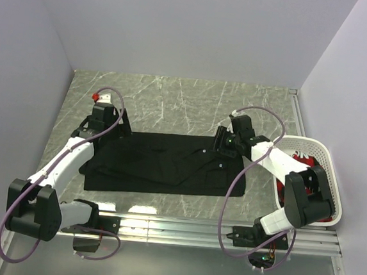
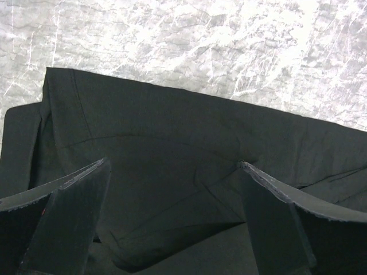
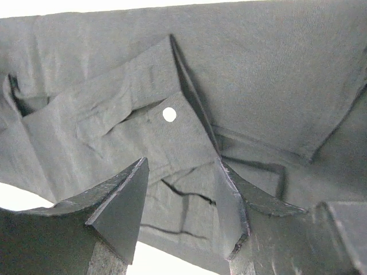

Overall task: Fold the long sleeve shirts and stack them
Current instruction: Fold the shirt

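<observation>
We find the long sleeve shirt (image 1: 162, 164) spread flat on the desk (image 1: 186, 102), between the two arms, its length running left to right. Our left hand (image 1: 110, 126) sits above the shirt's far left corner. Our right hand (image 1: 223, 144) sits above its far right edge, over a sleeve end (image 3: 178, 143) that lies on the shirt's body. To the right, apart from the shirt and against the desk's right edge, stands a basket (image 1: 311, 143). More clothes (image 1: 302, 162) lie in it, and the right arm's elbow is in front of it.
</observation>
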Tool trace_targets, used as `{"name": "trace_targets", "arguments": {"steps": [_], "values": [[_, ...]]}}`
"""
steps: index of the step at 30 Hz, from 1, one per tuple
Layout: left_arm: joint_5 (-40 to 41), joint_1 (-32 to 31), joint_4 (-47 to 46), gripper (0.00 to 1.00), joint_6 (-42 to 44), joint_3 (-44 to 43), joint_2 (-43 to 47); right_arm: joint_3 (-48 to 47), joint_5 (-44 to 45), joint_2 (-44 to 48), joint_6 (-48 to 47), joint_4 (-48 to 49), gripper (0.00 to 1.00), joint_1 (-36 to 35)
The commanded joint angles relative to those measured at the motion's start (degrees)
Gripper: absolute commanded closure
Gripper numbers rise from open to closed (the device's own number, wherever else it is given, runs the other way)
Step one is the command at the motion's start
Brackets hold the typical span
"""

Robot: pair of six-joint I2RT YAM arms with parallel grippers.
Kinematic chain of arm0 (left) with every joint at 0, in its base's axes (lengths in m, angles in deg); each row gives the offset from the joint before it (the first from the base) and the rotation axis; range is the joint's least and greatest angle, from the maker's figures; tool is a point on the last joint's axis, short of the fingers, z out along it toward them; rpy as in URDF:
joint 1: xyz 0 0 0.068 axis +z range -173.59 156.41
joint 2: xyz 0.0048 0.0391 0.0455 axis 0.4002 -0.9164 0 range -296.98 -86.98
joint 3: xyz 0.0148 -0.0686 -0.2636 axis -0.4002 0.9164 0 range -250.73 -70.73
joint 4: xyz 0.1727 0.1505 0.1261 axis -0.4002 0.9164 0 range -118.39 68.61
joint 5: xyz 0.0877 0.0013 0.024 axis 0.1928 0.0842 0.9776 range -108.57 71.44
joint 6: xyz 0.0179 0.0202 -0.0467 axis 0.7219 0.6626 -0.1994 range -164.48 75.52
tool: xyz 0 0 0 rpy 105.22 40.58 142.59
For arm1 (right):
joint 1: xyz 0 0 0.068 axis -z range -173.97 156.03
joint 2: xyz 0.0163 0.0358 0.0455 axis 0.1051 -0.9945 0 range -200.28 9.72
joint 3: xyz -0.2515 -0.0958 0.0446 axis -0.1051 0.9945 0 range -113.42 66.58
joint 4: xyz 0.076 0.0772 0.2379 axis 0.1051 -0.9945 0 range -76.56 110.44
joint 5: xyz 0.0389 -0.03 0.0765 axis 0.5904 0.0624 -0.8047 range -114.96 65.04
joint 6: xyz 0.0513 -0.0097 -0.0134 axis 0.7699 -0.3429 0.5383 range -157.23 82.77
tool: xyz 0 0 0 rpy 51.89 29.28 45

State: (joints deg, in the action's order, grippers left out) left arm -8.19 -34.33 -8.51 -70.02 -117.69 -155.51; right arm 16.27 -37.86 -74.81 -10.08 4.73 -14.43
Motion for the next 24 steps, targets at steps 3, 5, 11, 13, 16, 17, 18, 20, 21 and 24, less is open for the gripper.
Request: {"name": "trace_targets", "arguments": {"steps": [3, 5, 11, 13, 16, 17, 18, 20, 21, 24], "values": [[-0.09, -0.33, -0.1, 0.02, 0.58, -1.29, -0.64, 1.96, 1.65, -3.35, 6.5, 9.63, 0.44, 0.43], [0.0, -0.33, 0.07, 0.02, 0.67, -1.47, -1.16, 2.93, 1.57, -4.06, 7.73, 11.56, 0.44, 0.6], [-0.26, -0.33, 0.16, 0.02, 0.75, -1.73, -2.13, 3.46, 2.19, -7.13, 8.26, 12.71, 0.45, 0.69], [-0.18, -0.33, 0.25, 0.02, 0.75, -1.91, -2.22, 3.46, 1.13, -7.66, 8.0, 13.15, 0.46, 0.61], [-0.35, -0.33, 0.25, 0.02, 0.75, -1.91, -2.57, 3.28, -0.01, -8.72, 7.65, 13.33, 0.46, 0.69], [-0.44, -0.33, 0.34, 0.02, 0.75, -1.99, -2.66, 3.2, -0.1, -8.98, 7.65, 13.16, 0.46, 0.69], [-0.44, -0.33, 0.34, 0.02, 0.84, -2.0, -2.83, 3.11, -0.1, -9.51, 7.47, 13.07, 0.46, 0.69], [-0.53, -0.33, 0.25, 0.02, 0.84, -2.08, -2.92, 3.02, -0.54, -10.04, 7.21, 13.15, 0.46, 0.61], [-0.53, -0.33, 0.25, 0.02, 0.84, -2.08, -2.92, 3.02, -0.98, -10.04, 7.12, 13.16, 0.46, 0.69], [-0.62, -0.33, 0.25, 0.02, 0.84, -2.0, -3.1, 2.93, -1.59, -10.13, 6.68, 13.33, 0.49, 0.69]]}}
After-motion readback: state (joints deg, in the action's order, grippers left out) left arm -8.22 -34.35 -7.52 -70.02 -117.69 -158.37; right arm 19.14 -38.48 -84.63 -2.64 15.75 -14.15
